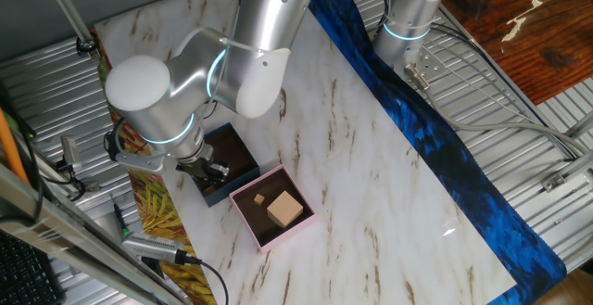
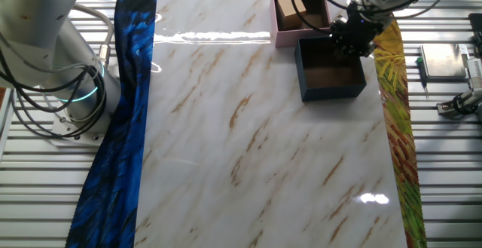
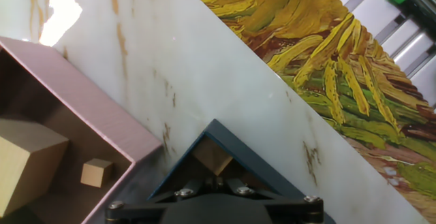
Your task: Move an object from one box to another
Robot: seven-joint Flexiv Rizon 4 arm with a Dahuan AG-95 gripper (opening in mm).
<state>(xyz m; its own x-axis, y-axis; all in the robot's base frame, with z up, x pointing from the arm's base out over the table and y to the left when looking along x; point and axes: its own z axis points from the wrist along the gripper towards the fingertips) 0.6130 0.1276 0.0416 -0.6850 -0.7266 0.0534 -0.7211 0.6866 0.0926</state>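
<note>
Navy box (image 2: 329, 72), low walls, brown floor, sits at the table (image 2: 248, 142) edge by the yellow cloth (image 2: 392, 90), touching the pink box (image 2: 299, 12), which holds two wooden cubes (image 1: 284, 209). Gripper (image 2: 352, 37) hangs over the navy box's corner; finger spacing cannot be told

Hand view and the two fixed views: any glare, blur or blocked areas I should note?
Hand view: blown-out glare top left on the marble table; the pink box looks soft. One fixed view: the arm hides part of the navy box. The other fixed view: a glare streak on the marble near the pink box.
</note>
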